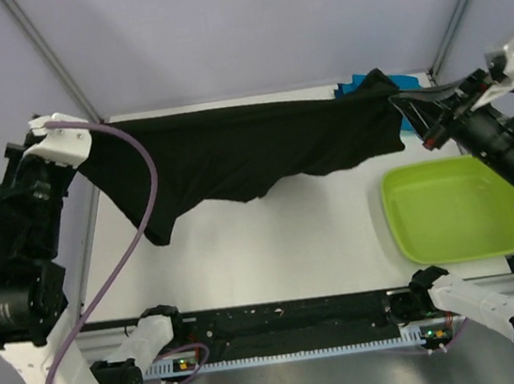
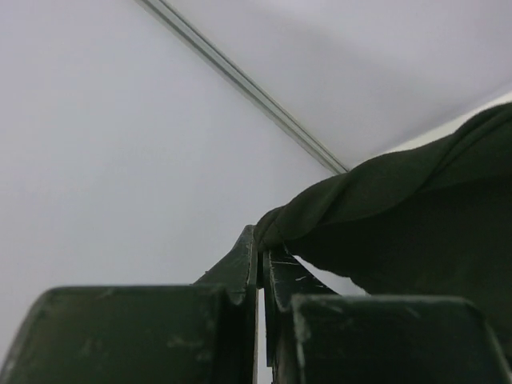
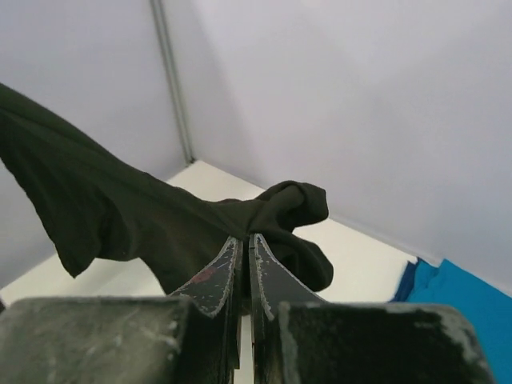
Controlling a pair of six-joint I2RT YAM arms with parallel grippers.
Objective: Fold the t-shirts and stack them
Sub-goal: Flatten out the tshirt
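A black t-shirt (image 1: 242, 151) hangs stretched in the air across the back of the table, its print hidden. My left gripper (image 1: 91, 143) is shut on its left end; in the left wrist view the cloth (image 2: 384, 208) is pinched at the fingertips (image 2: 254, 244). My right gripper (image 1: 401, 102) is shut on its right end; in the right wrist view the cloth (image 3: 128, 216) bunches at the closed fingertips (image 3: 258, 240). A teal-blue t-shirt (image 1: 350, 90) lies at the back right, mostly hidden behind the black one; it also shows in the right wrist view (image 3: 472, 304).
A lime-green plastic tub (image 1: 454, 209) sits at the right of the white table (image 1: 274, 247). Grey walls and frame posts enclose the back and sides. The arm bases stand along the near edge.
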